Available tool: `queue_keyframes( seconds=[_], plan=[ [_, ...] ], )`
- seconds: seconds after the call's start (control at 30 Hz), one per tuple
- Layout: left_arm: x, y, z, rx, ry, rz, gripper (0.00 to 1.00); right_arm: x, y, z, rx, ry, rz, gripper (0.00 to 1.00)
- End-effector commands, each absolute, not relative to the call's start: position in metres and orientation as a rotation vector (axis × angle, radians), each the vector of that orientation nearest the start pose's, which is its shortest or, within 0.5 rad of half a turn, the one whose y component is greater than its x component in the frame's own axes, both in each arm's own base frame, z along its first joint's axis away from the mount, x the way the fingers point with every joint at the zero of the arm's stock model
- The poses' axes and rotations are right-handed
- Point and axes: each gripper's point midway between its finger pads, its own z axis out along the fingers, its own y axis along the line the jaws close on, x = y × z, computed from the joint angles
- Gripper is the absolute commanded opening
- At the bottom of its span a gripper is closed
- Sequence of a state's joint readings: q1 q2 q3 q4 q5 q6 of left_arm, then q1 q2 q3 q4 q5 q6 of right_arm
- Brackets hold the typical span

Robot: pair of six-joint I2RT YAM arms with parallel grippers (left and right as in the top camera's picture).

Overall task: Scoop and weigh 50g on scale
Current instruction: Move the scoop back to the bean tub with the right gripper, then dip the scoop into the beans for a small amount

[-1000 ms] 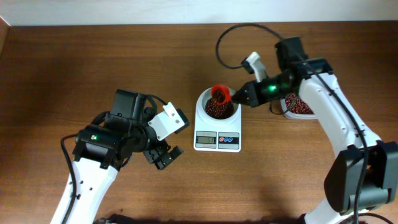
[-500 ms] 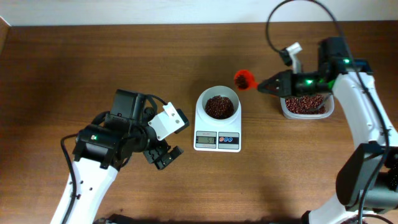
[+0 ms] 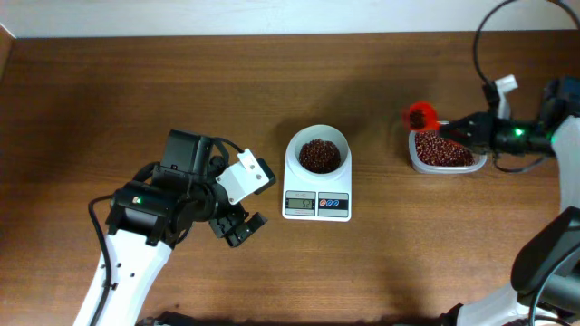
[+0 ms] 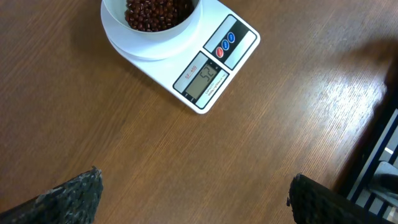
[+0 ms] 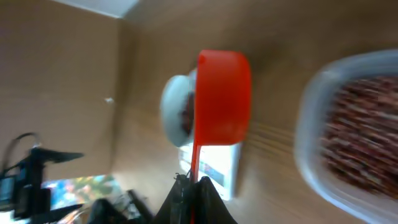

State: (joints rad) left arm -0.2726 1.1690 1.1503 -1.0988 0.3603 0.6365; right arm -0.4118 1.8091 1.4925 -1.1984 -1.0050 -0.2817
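Starting at the left, we see the left gripper hanging well above the table, jaws spread wide with nothing between them. In its wrist view the dark fingertips sit at the bottom corners with bare wood between. Ahead of that gripper and a little to its right stands the scale, near but not touching. Its long axis runs from the bowl at the far end to the display at the near end, and the display points back toward the robot. The beans lie heaped in the bowl.

Further right, well apart from the scale, the right gripper is clamped on the handle of a red scoop. The scoop's long axis runs straight out ahead of the jaws, cup end pointing toward the scale. Beneath the jaws sits a clear tub of more beans, and the cup hangs at its far left corner. We can see that the cup holds beans.
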Motion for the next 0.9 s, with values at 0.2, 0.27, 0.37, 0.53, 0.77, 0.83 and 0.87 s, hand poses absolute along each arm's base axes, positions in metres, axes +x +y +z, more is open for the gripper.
queue_keyframes(
  seconds=[0.2,0.27,0.37,0.53,0.77,0.83,0.87],
  plan=[
    [0.241,-0.132,0.209,1.253,2.262,-0.366,0.99,0.352,-0.071,0.145,0.156,2.777,0.652,0.04],
    [0.241,-0.132,0.209,1.253,2.262,-0.366,0.99,0.359,-0.075,0.142,0.157,2.785,0.568,0.04],
    [0.241,-0.132,0.209,1.253,2.262,-0.366,0.99,0.362,-0.081,0.138,0.189,2.821,0.435,0.04],
    [0.241,-0.132,0.209,1.253,2.262,-0.365,0.99,0.365,-0.081,0.142,0.157,2.862,0.157,0.04],
    [0.241,-0.132,0.209,1.253,2.262,-0.365,0.99,0.370,-0.075,0.164,0.100,2.820,-0.138,0.04],
    [0.241,-0.132,0.209,1.253,2.262,-0.366,0.99,0.368,-0.075,0.168,0.088,2.815,-0.212,0.04],
    [0.241,-0.132,0.209,1.253,2.262,-0.366,0.99,0.368,-0.076,0.169,0.102,2.811,-0.248,0.04]
  ],
)
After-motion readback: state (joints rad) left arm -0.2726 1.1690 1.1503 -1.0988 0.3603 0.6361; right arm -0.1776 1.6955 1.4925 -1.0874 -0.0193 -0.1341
